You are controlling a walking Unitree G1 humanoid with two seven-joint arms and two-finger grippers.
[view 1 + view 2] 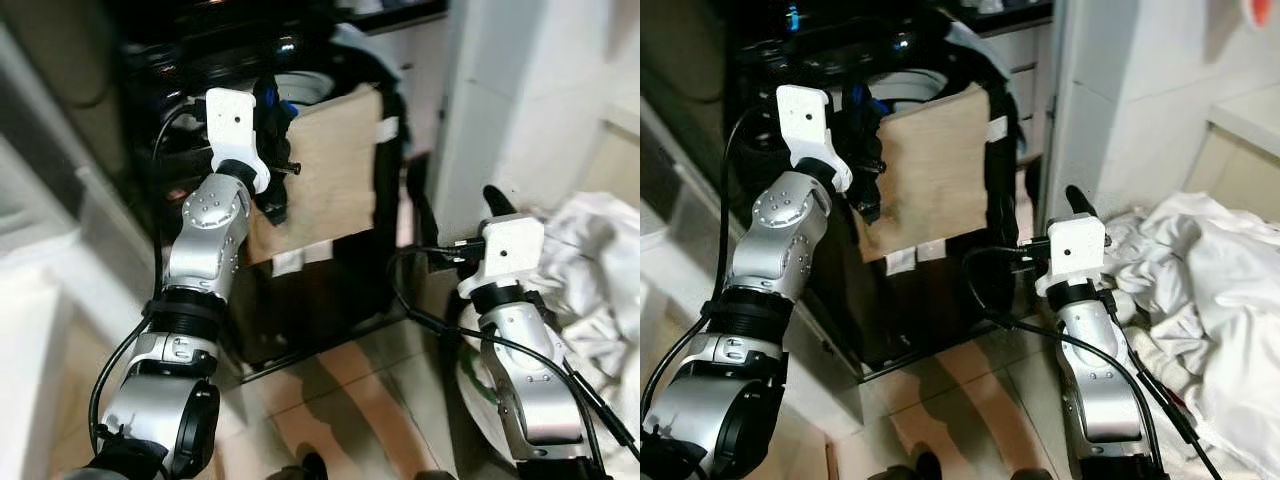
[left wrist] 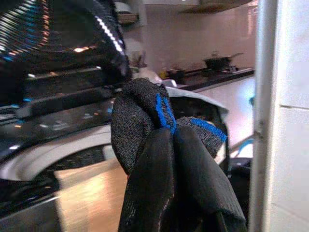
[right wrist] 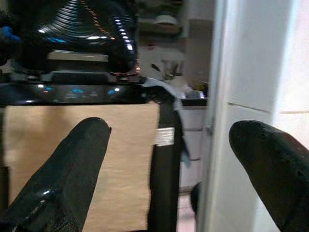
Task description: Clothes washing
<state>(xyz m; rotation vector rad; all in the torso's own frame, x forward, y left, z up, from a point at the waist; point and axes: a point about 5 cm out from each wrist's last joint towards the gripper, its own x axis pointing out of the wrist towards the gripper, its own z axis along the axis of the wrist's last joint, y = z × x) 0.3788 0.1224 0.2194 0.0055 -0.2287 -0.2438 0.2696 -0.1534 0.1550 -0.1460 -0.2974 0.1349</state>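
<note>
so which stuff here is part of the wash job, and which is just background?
Part of the job:
- dark blue-trimmed garment, gripped in the left pincer
- washing machine, top opening
- white laundry pile on the floor
- right pincer, open, empty

Just lying about:
- cardboard panel taped to the machine front
- kitchen counter with pan

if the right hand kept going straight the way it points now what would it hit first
Probably the washing machine: the right hand, fingers spread open, points at the machine's brown cardboard-covered front and its dark corner edge. The white wall lies close beside that line, and depth is unclear.
</note>
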